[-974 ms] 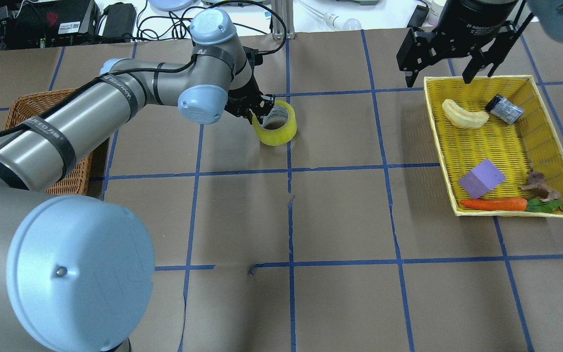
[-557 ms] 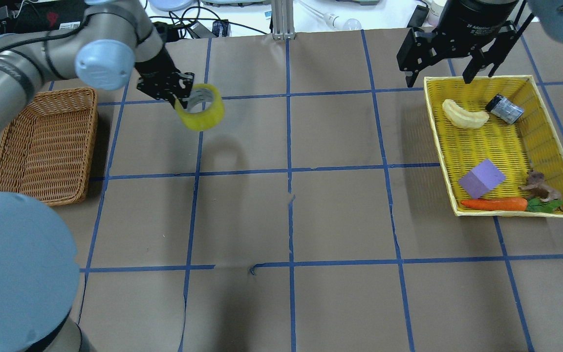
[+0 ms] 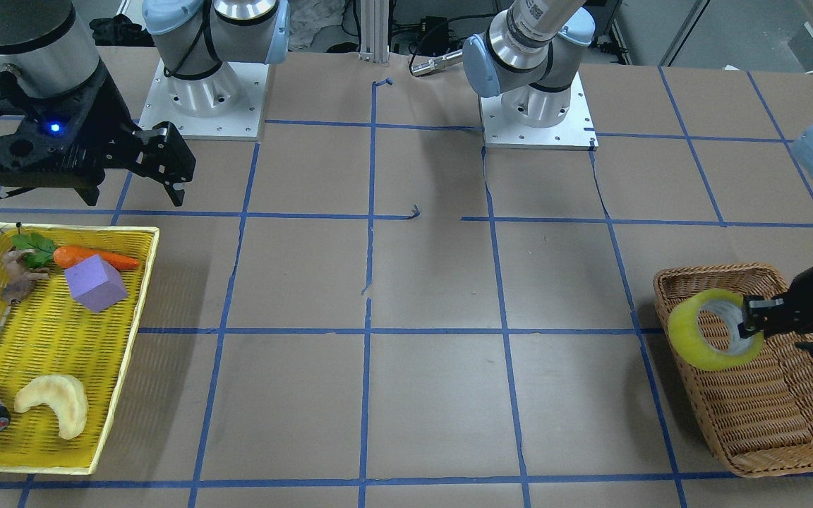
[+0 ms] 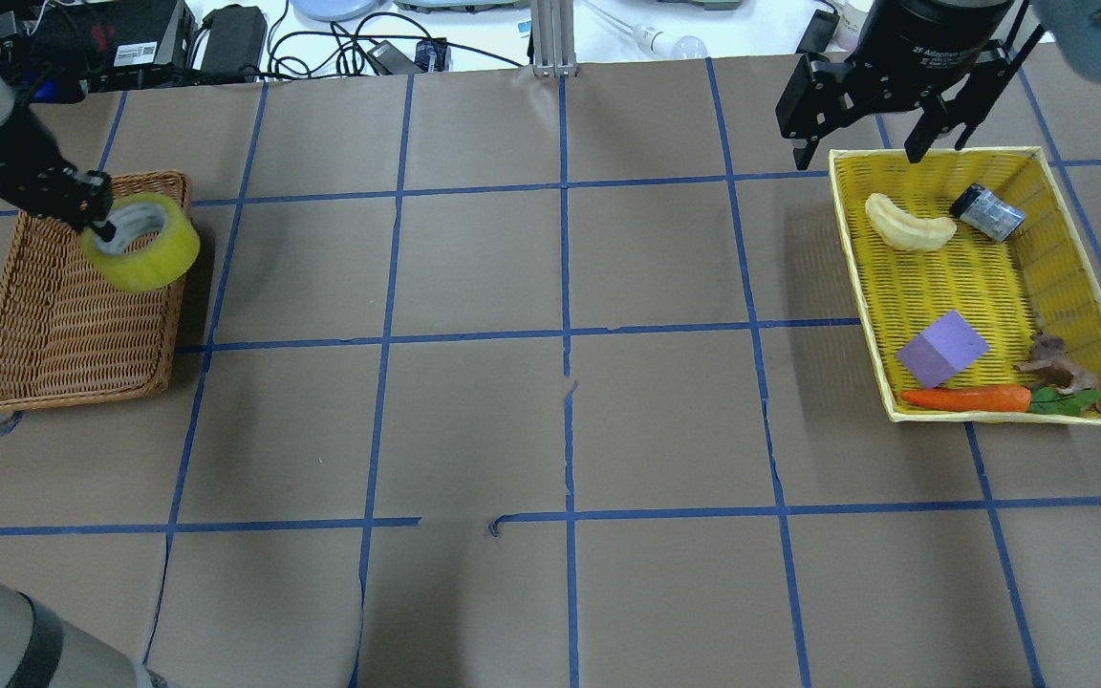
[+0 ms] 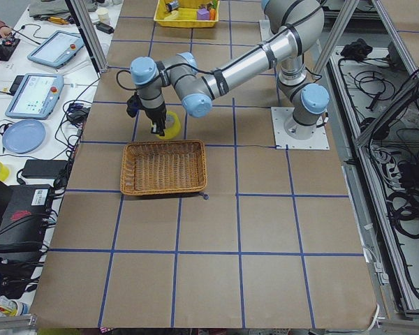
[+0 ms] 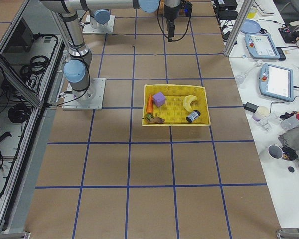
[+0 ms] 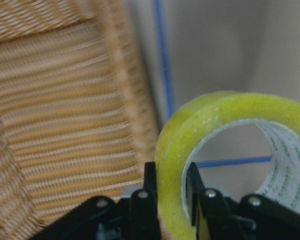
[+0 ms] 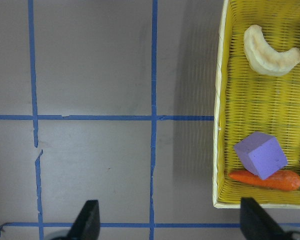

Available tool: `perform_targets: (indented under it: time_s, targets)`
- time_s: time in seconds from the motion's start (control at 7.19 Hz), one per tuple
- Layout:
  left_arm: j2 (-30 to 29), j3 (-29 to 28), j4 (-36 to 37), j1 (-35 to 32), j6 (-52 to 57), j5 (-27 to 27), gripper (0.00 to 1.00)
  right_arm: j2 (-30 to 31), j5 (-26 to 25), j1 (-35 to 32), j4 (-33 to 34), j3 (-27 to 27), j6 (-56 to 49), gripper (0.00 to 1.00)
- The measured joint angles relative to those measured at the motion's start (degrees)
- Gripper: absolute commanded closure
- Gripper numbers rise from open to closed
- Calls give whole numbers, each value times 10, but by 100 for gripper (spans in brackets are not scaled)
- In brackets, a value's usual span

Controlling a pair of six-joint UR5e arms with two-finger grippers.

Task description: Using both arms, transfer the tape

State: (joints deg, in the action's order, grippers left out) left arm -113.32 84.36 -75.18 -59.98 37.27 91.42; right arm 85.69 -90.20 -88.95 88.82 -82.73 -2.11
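Observation:
The yellow tape (image 4: 142, 244) is held in the air over the right rim of the wicker basket (image 4: 53, 325). My left gripper (image 4: 103, 222) is shut on the tape's wall, one finger inside the ring and one outside, as the left wrist view (image 7: 172, 200) shows. The tape also shows in the front-facing view (image 3: 713, 329) and the exterior left view (image 5: 169, 127). My right gripper (image 4: 861, 143) is open and empty, high above the far edge of the yellow tray (image 4: 861, 287); it also shows in the front-facing view (image 3: 131, 176).
The yellow tray holds a purple block (image 4: 940, 348), a carrot (image 4: 966, 399), a banana-shaped piece (image 4: 909, 223), a small grey cylinder (image 4: 986, 212) and a brown figure (image 4: 1055, 365). Cables and devices (image 4: 130, 43) lie beyond the table's far edge.
My left arm has carried the tape from the table's middle leftward to above the wicker basket's right rim. The right gripper has not moved.

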Motion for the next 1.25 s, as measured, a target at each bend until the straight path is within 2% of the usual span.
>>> perform_targets:
  time_s: [0.14,0.42,0.56,0.7,0.97,1.25]
  targets:
    - [-6,20,28,32,45,0,100,0,0,0,0,-1,0,0]
    - [-22,86,158,59,82,0,100,0,0,0,0,-2,0,0]
    - [-31,116,227,66,97,0,36,0,0,0,0,-2,0,0]
    - [-39,134,286,70,114,0,0,0,0,0,0,-2,0,0]
    - [-36,141,346,66,117,-4,0,0,0,-1,0,-2,0,0]
    - [1,138,317,17,26,-3,0,0,0,0,0,-2,0,0]
